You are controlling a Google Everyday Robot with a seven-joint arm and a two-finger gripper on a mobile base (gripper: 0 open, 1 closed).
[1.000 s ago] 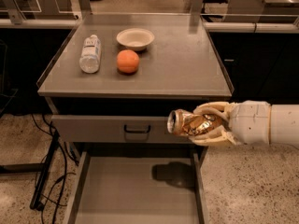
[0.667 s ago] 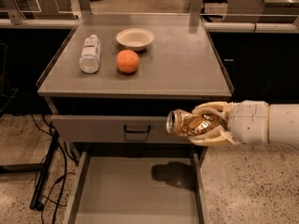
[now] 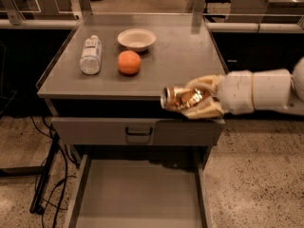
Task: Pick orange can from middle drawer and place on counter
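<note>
The orange can (image 3: 180,99), shiny gold-orange and dented, lies on its side in my gripper (image 3: 199,98), its top facing left. The gripper is shut on it, with cream fingers (image 3: 205,83) above and below the can. It is held level with the counter's (image 3: 180,56) front edge, at the front right corner, above the open middle drawer (image 3: 137,194). The drawer's grey floor is bare. My white arm (image 3: 259,91) reaches in from the right.
On the counter lie a clear plastic bottle (image 3: 91,54), a round orange fruit (image 3: 129,62) and a shallow white bowl (image 3: 137,38). A closed drawer front with a black handle (image 3: 138,132) sits below the counter. Cables (image 3: 47,175) hang at the left.
My gripper has lifted the can upward, from in front of the closed drawer front to the level of the counter's front edge.
</note>
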